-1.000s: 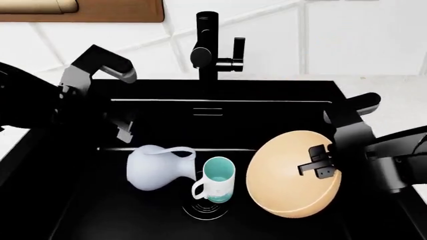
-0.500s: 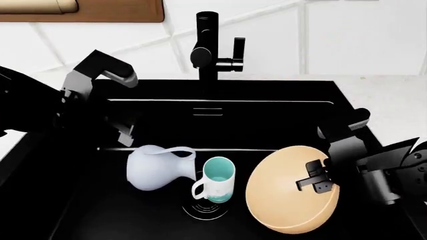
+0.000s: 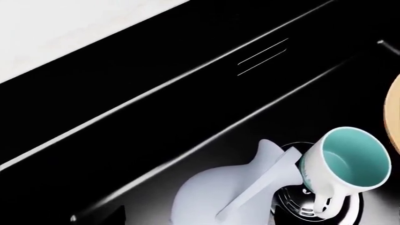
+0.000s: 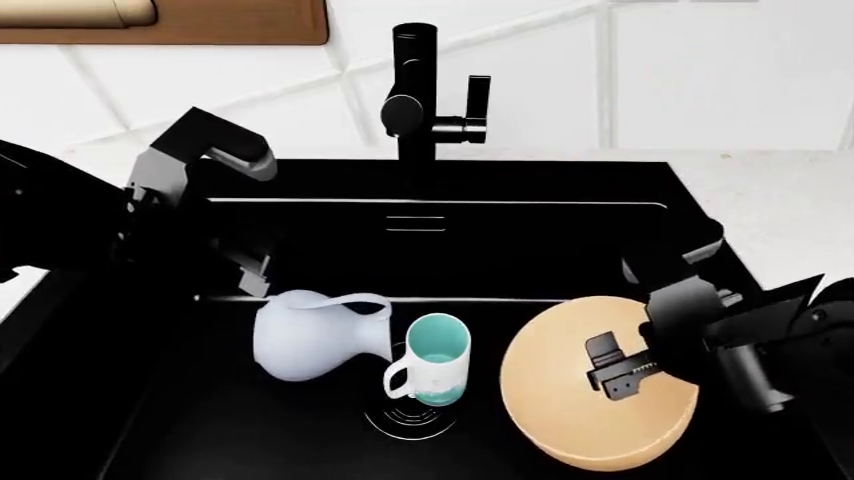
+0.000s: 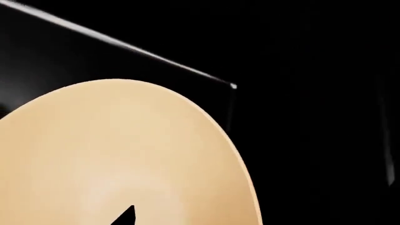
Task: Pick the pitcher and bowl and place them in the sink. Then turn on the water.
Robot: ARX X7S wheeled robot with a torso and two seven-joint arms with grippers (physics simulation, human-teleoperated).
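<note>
The pale pitcher [image 4: 314,338] lies on its side on the floor of the black sink [image 4: 561,250], mouth toward the mug; it also shows in the left wrist view [image 3: 218,197]. My left gripper [image 4: 251,268] hangs open and empty just above and behind it. My right gripper [image 4: 617,370] is open at the rim of the tan bowl [image 4: 574,420], one finger inside it, letting the bowl go low in the sink's right side, steeply tilted. The bowl fills the right wrist view [image 5: 112,154]. The black faucet [image 4: 414,90] stands behind with its lever [image 4: 477,100]; no water stream shows.
A white-and-teal mug [image 4: 434,362] stands over the round drain [image 4: 411,420] between pitcher and bowl, and shows in the left wrist view [image 3: 347,164]. White counter [image 4: 787,200] lies to the right. A wooden board [image 4: 160,20] is at the back left.
My right gripper has sunk lower with the bowl, and the bowl is still steeply tilted. The left arm has barely shifted. Pitcher and mug have not moved.
</note>
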